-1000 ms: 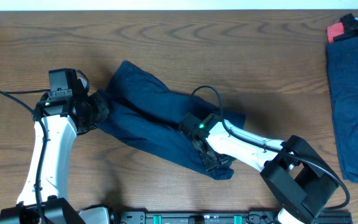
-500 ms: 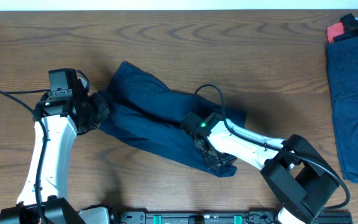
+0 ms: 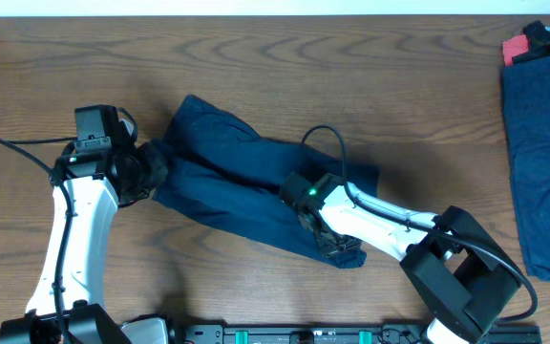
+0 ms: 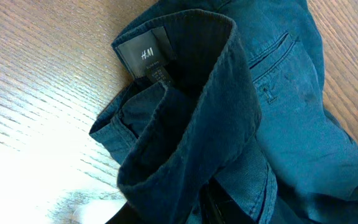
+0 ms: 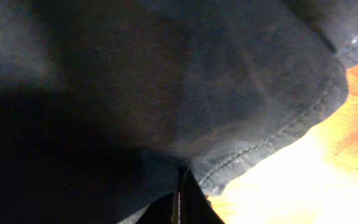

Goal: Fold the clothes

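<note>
- I'm clamping left tool (image 3: 151, 170) on waistband (image 4: 185, 93) of navy trousers (image 3: 227, 182), mid-table (image 3: 256, 57).
- Right tool (image 3: 337, 250) is pinching leg hem (image 5: 278, 134), jaws together.
- Trousers are lying 10-to-4 o'clock; I'm holding hem at 4.

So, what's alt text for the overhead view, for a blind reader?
A crumpled navy garment lies on a wooden table, pinched by a robot's left pincer at its waistband and the right pincer at a leg hem. More navy clothes lie far right.

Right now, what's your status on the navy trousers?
Left gripper shut on trousers waistband. Right gripper shut on a leg hem. Trousers lying crumpled diagonally on table, unfolded. Nothing blocking; other dark garment far right.
</note>
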Controlling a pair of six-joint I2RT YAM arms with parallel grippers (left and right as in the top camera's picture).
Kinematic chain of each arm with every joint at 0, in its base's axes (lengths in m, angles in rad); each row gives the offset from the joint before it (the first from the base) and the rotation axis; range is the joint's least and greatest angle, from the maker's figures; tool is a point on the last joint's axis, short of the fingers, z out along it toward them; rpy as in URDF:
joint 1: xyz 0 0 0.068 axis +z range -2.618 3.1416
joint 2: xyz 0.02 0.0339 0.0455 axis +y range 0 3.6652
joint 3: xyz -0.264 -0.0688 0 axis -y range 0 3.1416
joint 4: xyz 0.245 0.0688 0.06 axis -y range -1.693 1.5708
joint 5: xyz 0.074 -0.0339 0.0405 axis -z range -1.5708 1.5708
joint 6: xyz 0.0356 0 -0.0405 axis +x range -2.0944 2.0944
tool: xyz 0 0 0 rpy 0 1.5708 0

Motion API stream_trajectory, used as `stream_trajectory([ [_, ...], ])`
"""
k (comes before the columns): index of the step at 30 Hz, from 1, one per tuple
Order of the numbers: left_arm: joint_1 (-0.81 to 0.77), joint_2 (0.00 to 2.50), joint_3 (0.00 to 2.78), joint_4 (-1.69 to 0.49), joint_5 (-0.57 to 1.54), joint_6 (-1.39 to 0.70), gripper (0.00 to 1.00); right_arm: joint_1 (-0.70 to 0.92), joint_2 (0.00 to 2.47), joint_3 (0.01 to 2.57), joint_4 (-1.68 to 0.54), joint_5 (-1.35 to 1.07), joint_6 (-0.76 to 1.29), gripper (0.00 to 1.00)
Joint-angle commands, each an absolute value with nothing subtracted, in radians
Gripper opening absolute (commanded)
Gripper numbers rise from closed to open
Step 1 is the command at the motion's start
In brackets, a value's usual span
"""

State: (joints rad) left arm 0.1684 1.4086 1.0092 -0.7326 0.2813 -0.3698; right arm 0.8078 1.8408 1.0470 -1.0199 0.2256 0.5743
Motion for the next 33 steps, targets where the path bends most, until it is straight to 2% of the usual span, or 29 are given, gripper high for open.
stream_trajectory([
  [1,0.174,1.414,1.018,-0.735,0.268,-0.368,0.23,0.785,1.844,1.058,-1.025,0.267,0.616,0.01],
  [3,0.174,1.414,1.018,-0.735,0.268,-0.368,0.23,0.777,1.844,1.068,-1.03,0.268,0.629,0.01],
  [4,0.174,1.414,1.018,-0.736,0.269,-0.368,0.19,0.773,1.844,1.077,-1.04,0.274,0.643,0.01],
  [5,0.174,1.412,1.018,-0.739,0.269,-0.368,0.1,0.77,1.844,1.085,-1.052,0.283,0.658,0.01],
  [6,0.174,1.409,1.018,-0.748,0.269,-0.368,0.06,0.767,1.843,1.096,-1.069,0.296,0.678,0.01],
  [16,0.174,1.228,1.018,-0.841,0.269,-0.369,0.06,0.759,1.707,1.139,-1.139,0.333,0.771,0.01],
  [26,0.174,0.921,1.028,-0.871,0.269,-0.38,0.06,0.758,1.329,1.143,-1.147,0.33,0.768,0.01],
  [33,0.174,0.773,1.147,-0.891,0.269,-0.38,0.06,0.758,1.103,1.213,-1.175,0.384,0.759,0.01],
])
